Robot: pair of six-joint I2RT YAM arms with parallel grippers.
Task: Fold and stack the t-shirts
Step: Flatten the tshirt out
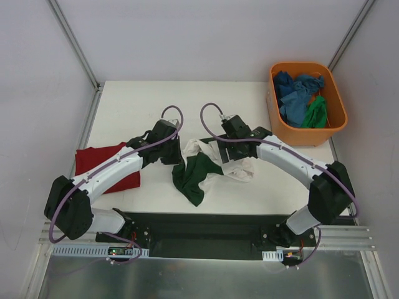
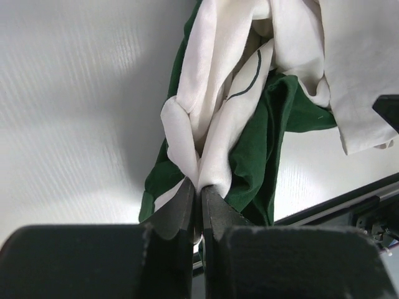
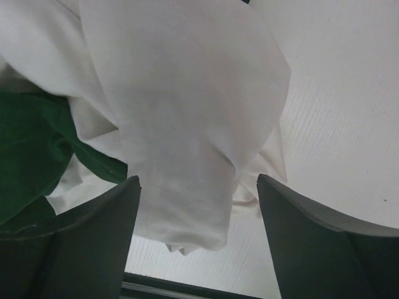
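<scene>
The white and dark green t-shirt [image 1: 202, 167] lies crumpled at the table's middle, near the front edge. My left gripper [image 1: 176, 154] is shut on a white fold of it; in the left wrist view [image 2: 199, 190] the cloth [image 2: 212, 124] is pinched between the closed fingers. My right gripper [image 1: 219, 151] is open over the shirt's right side; in the right wrist view [image 3: 198, 187] a white fold [image 3: 181, 137] hangs between the spread fingers. The dark red t-shirt [image 1: 103, 167] lies at the left, partly under my left arm.
An orange tub [image 1: 283, 128] stands at the back right, holding blue cloth [image 1: 296, 93] and green cloth [image 1: 317, 112]. The table's front edge runs just below the shirt, with a black bar [image 1: 206, 219] beyond it.
</scene>
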